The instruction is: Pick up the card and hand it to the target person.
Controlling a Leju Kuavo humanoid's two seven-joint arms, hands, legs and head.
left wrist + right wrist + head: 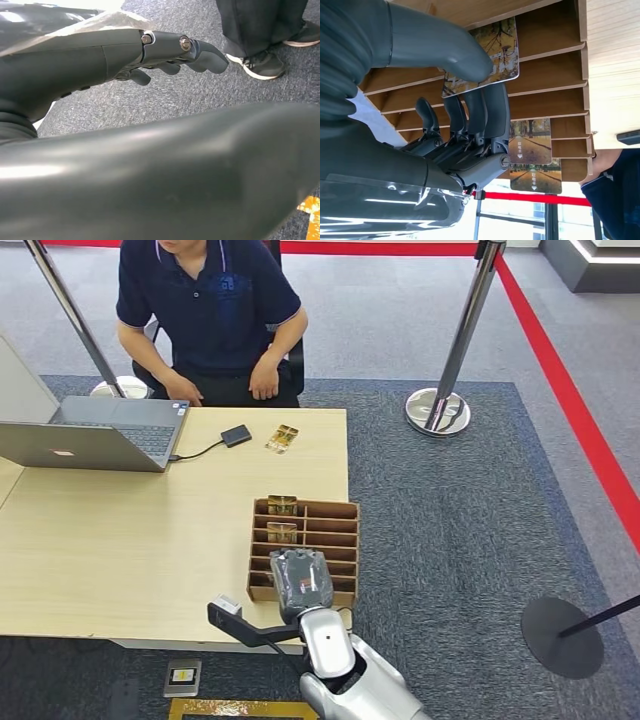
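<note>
A card (486, 60) is pinched between thumb and fingers of the right hand (302, 582), over the slotted rack (332, 512) at the table's (113, 540) near right corner. Much of the card is hidden by the thumb. The left hand (170, 52) is seen with fingers loosely extended, nothing held.

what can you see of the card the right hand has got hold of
The card is thin, flat and glossy with rounded corners, printed with a yellow-brown picture of autumn trees. The right hand pinches it, thumb on the printed face and dark fingers behind. It stands in a slot of the wooden slotted rack on the table, near the robot's end, its lower part hidden between the dividers. In the head view the hand covers it.
</note>
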